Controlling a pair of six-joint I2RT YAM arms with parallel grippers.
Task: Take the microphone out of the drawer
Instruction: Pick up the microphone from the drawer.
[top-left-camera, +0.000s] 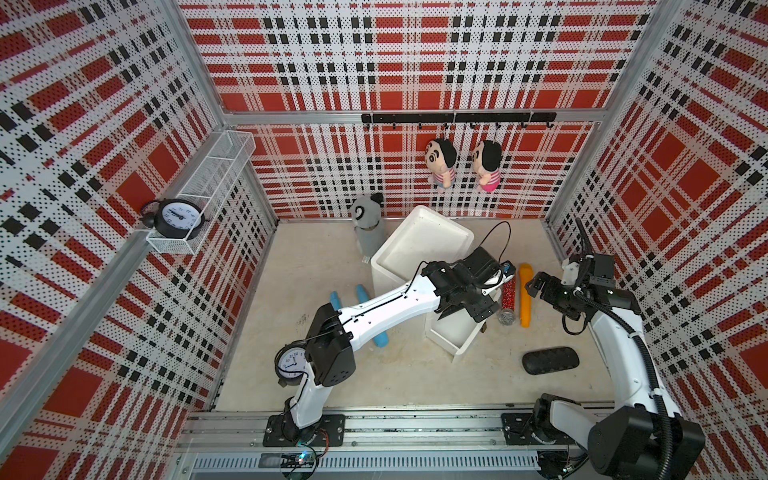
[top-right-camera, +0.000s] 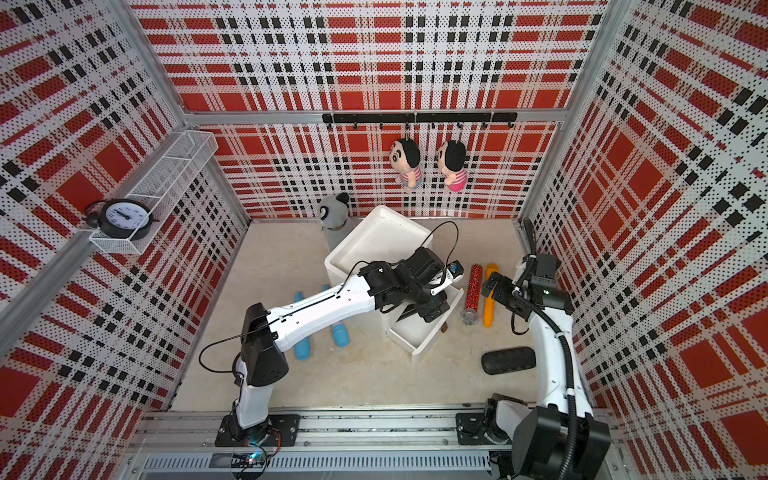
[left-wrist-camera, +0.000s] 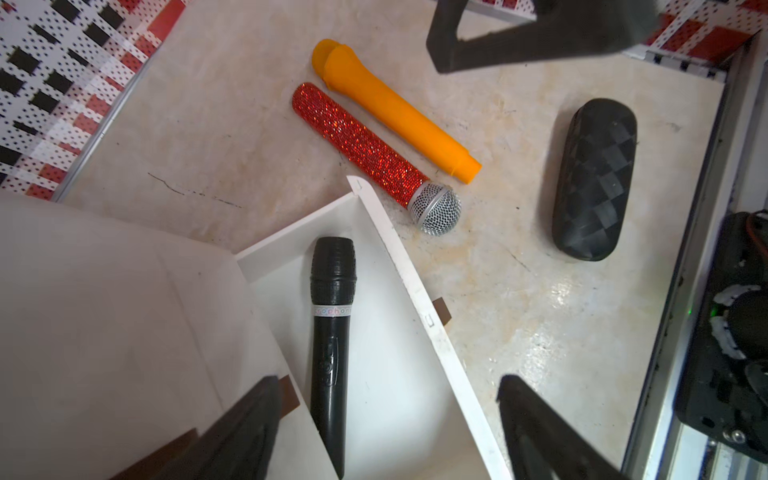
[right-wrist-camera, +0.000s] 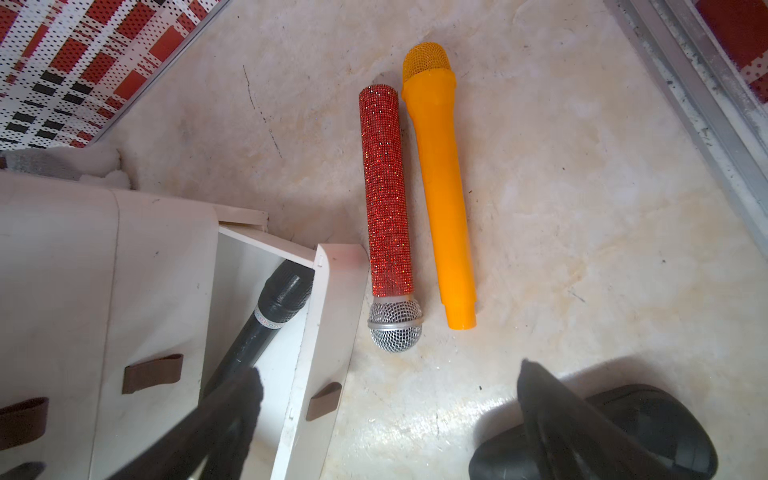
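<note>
A black microphone (left-wrist-camera: 332, 332) lies flat in the open white drawer (left-wrist-camera: 415, 291), which is pulled out of a white cabinet (top-left-camera: 419, 245). The right wrist view also shows the microphone (right-wrist-camera: 270, 324) inside the drawer (right-wrist-camera: 332, 291). My left gripper (left-wrist-camera: 386, 380) hovers over the drawer (top-left-camera: 469, 338), open, one finger over the cabinet top and the other past the drawer front. The microphone's handle lies below and between them, not held. In both top views the left gripper (top-left-camera: 469, 309) hides the microphone. My right gripper (right-wrist-camera: 388, 370) is open beside the drawer, over the floor, holding nothing.
A red glitter microphone (top-left-camera: 509, 297) and an orange one (top-left-camera: 525, 295) lie side by side on the floor right of the drawer. A black case (top-left-camera: 550, 360) lies nearer the front. Two blue bottles (top-left-camera: 380, 336) and a clock (top-left-camera: 291, 359) are under the left arm.
</note>
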